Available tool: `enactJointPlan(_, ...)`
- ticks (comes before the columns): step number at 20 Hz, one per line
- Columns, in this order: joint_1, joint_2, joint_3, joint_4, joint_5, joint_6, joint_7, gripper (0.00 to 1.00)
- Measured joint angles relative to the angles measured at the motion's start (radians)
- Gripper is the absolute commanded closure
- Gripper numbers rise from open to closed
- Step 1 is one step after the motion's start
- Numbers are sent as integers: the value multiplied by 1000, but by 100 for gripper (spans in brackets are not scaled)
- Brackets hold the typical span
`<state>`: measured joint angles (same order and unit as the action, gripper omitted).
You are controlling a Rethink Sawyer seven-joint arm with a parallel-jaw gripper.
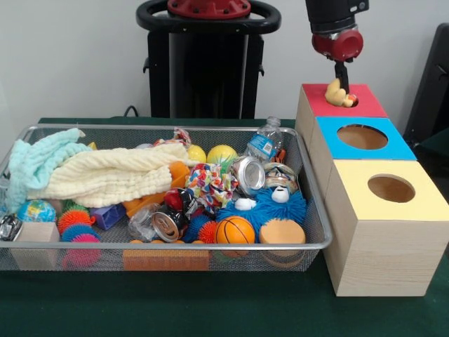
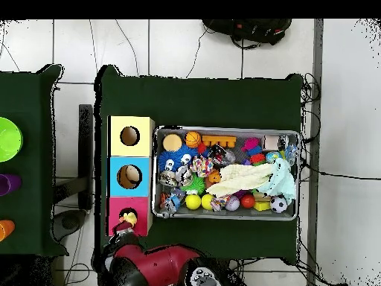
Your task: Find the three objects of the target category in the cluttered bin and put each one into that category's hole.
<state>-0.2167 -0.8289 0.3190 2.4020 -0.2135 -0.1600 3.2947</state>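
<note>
Gripper (image 1: pixel 342 78) hangs straight down over the red-topped box (image 1: pixel 319 105), at the far end of the row of three boxes in the front view. Its dark fingers are clenched on a yellow duck toy (image 1: pixel 337 95), which sits directly below the pincer at the rim of the hole (image 1: pixel 353 102), partly over the opening. Overhead view agrees: duck (image 2: pixel 128 219) lies on the red top at the hole, with the red arm (image 2: pixel 149 264) reaching in from the robot's side.

Beside the pincer, toward the camera in the front view: blue-topped box (image 1: pixel 361 137), then yellow-topped box (image 1: pixel 389 189), both holes open and dark.

Well away from the pincer, on the other side of the boxes, sits the wire mesh bin (image 1: pixel 210 246), full of clutter: cream cloth (image 1: pixel 112 175), mint cloth (image 1: pixel 35 165), small basketball (image 1: pixel 235 229), blue fuzzy toy (image 1: pixel 266 207), two yellow balls (image 1: pixel 222 154), plastic bottle (image 1: pixel 263 144). No further duck can be made out in the bin; cloths hide much of it.
</note>
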Motion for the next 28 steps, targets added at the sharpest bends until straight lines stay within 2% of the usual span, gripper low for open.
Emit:
enactJointPlan(2,27,-1,-29,0,-22,-36,0,100)
enactJointPlan(14,77,4,-87,0,-68,-117,0,100)
enactJointPlan(15,82,3,-93,-1,-67,-130,0,0)
enactJointPlan(28,80,5,-94,0,-74,-141,0,0)
